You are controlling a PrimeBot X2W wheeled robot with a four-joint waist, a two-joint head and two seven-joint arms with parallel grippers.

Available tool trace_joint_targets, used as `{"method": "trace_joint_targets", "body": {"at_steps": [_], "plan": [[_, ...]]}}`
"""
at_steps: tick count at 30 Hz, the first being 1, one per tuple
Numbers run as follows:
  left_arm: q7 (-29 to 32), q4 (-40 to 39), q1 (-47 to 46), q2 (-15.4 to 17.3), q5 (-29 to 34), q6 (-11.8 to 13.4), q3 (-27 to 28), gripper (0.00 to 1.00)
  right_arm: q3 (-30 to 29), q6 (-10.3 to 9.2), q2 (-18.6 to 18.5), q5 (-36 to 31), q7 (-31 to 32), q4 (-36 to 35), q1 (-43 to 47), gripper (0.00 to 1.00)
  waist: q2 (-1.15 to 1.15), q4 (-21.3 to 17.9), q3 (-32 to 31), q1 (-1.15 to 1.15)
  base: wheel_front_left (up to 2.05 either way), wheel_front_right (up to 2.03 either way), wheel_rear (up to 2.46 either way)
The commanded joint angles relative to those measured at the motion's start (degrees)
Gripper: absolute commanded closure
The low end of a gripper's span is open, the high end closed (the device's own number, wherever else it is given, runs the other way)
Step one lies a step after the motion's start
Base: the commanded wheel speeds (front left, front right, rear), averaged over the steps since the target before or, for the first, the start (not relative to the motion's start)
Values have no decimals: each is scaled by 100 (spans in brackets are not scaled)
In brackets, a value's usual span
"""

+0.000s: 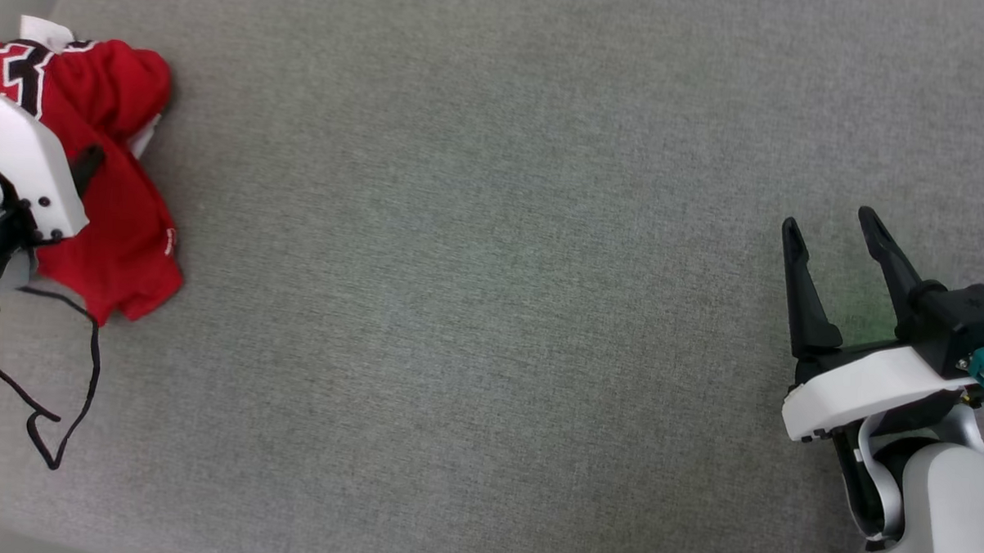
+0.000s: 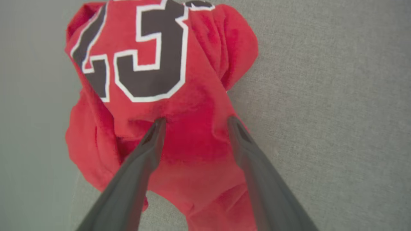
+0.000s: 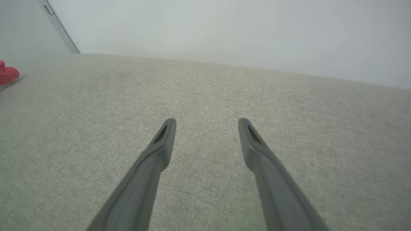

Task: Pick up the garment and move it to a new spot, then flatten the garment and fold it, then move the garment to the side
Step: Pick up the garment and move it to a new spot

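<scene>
- Flat grey woven fabric surface [image 1: 490, 325], fine-grained and matte, spreading across the head view from edge to edge.
- Ends at a soft far edge in the right wrist view, against a plain pale grey-white wall [image 3: 224, 29].
- Thin slanted grey strip [image 3: 59, 29] on that wall at the upper left, running down to the surface's far corner.
- Smooth pale grey area [image 2: 29, 134] beside the fabric's edge at the left of the left wrist view; floor or wall, cannot tell.
- Soft, even light, weak shadows only; faint green tint on the fabric at the head view's right.
</scene>
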Motion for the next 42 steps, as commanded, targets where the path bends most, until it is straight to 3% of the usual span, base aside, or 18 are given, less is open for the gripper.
{"method": "trace_joint_targets", "body": {"at_steps": [1,5,15,16,17,19,28,29,42], "plan": [[195,147,-34,21,-119,9,39,0,17,-3,3,-44,-19,-29,-114,0,0,-91,188,-1,0,0,0],[400,409,105,-3,-314,85,174,0,74,-2,3,-106,14,-56,-203,0,0,-128,347,-1,0,0,0],[116,852,280,-212,-481,253,278,0,127,-2,3,-204,19,-157,-333,0,0,-179,536,-1,0,0,0],[66,936,273,-236,-486,262,284,7,90,-3,3,-238,19,-165,-341,0,0,-181,531,-1,0,0,0],[56,975,271,-246,-495,257,276,55,75,-2,3,-232,16,-167,-344,0,0,-180,519,-1,0,0,0],[-91,993,240,-220,-475,281,289,100,52,-2,3,-231,6,-164,-334,0,0,-173,471,-1,0,0,0],[-1014,813,-83,66,-133,407,205,100,19,-2,3,-119,-89,-35,-183,0,0,-126,65,-1,0,0,0],[-1488,728,-196,150,33,459,141,100,-2,-2,3,-86,-158,51,-98,0,0,-112,-185,-1,0,0,0],[-3561,353,-722,369,783,440,-274,100,-167,-3,3,257,-364,375,418,0,0,-160,-1429,-1,0,0,0]]}}
